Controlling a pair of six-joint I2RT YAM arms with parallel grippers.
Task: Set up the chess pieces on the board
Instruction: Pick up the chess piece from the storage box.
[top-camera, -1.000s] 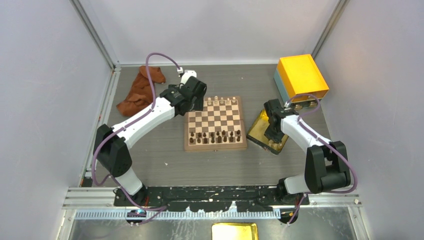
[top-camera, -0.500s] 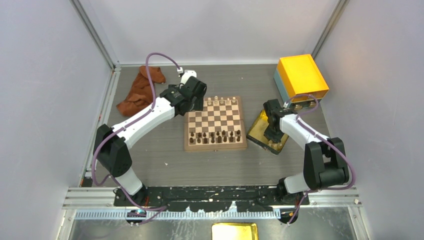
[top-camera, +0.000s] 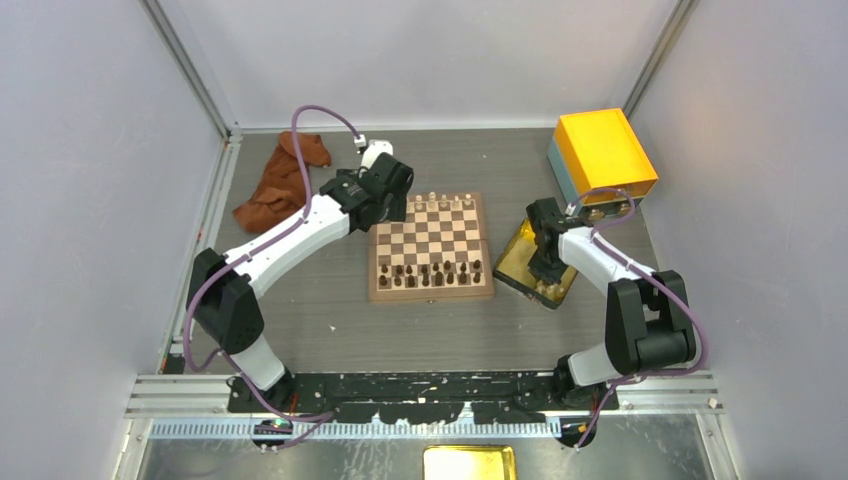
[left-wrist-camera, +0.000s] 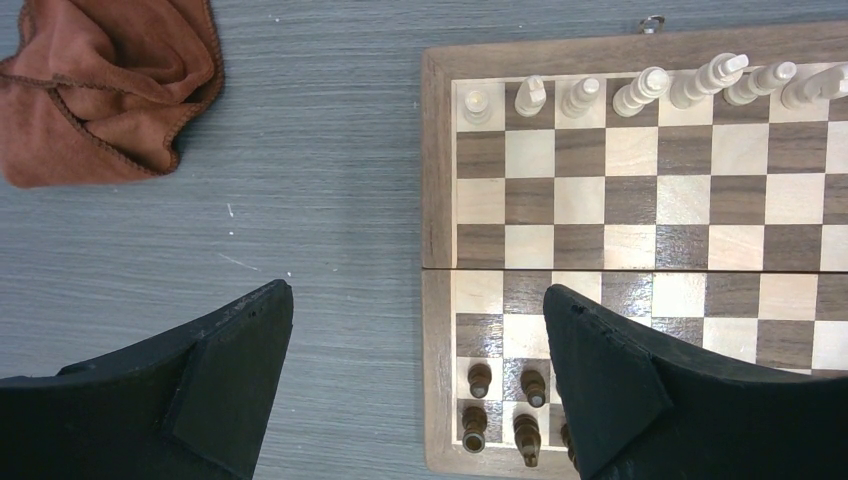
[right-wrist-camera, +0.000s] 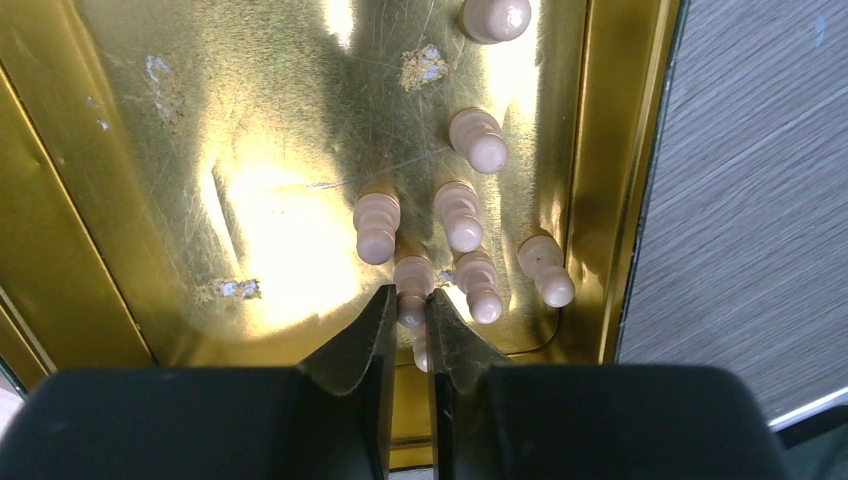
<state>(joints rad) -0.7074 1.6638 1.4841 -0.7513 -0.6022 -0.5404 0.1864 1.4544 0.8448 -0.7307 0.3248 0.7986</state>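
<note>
A: Several pale chess pieces (right-wrist-camera: 462, 215) stand loose in the tray (right-wrist-camera: 150, 200), lower centre of the right wrist view. Which one goes?

B: The pawn (right-wrist-camera: 412, 285) standing upright between the fingertips. The right gripper (right-wrist-camera: 410, 318) is pinched on it from both sides. The board (top-camera: 430, 240) sits left of the tray in the top view. The left gripper (left-wrist-camera: 415, 300) hangs wide open and empty over its left edge.

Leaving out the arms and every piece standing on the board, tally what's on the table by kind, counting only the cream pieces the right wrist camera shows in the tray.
board: 1
golden tray: 1
orange-yellow box: 1
brown cloth: 1
cream pieces showing in the tray: 8
Total: 12
</note>
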